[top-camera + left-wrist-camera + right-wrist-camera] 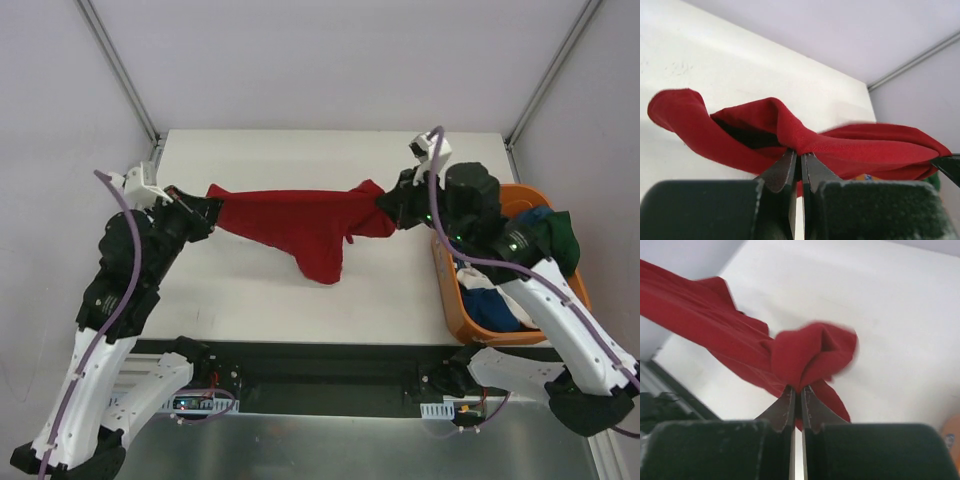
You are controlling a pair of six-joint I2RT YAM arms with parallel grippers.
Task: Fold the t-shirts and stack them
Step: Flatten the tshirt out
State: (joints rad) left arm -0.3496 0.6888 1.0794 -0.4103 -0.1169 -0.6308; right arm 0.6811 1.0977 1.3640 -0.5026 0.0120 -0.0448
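The dark red t-shirt (pixel 295 225) hangs stretched in the air between both grippers above the white table (pixel 300 300), with a flap drooping down in the middle. My left gripper (pixel 207 210) is shut on its left end; in the left wrist view the gripper (pixel 801 154) pinches a fold of the red cloth (pixel 790 130). My right gripper (pixel 388 212) is shut on its right end; in the right wrist view the gripper (pixel 796 388) pinches a bunched corner of the shirt (pixel 805 355). Blue, dark green and white t-shirts (pixel 530 240) lie in the basket.
An orange plastic basket (pixel 455 300) stands at the table's right edge under my right arm. Grey walls with metal rails close in the back and sides. The table's front edge runs just before the arm bases.
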